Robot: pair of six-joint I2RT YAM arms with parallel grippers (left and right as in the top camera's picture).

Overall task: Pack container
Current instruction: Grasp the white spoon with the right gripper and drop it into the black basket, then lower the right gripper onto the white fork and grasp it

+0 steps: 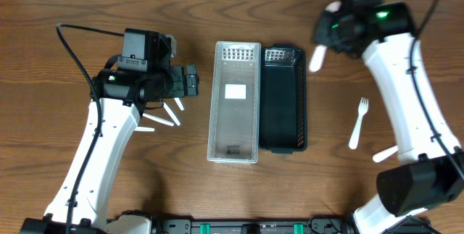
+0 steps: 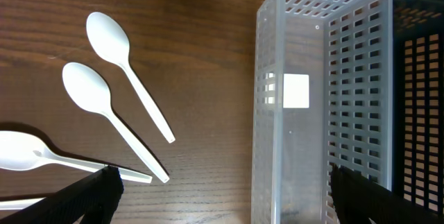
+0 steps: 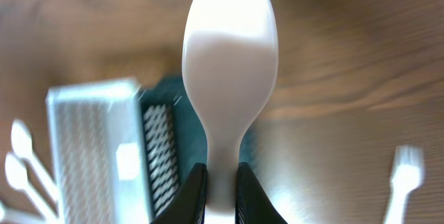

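Note:
A clear basket (image 1: 233, 103) and a black basket (image 1: 284, 100) stand side by side mid-table. My right gripper (image 1: 328, 27) is shut on a white spoon (image 1: 317, 59), held in the air just right of the black basket's far end; in the right wrist view the spoon (image 3: 229, 64) fills the frame between the fingers (image 3: 220, 189). My left gripper (image 1: 190, 82) is open and empty, left of the clear basket (image 2: 312, 99), near white spoons (image 2: 128, 68) on the table. A white fork (image 1: 358, 122) lies at the right.
Several white spoons (image 1: 170, 112) lie on the wood left of the clear basket. Another white utensil (image 1: 384, 153) lies near my right arm's base. The black basket (image 2: 423, 92) shows at the right edge of the left wrist view.

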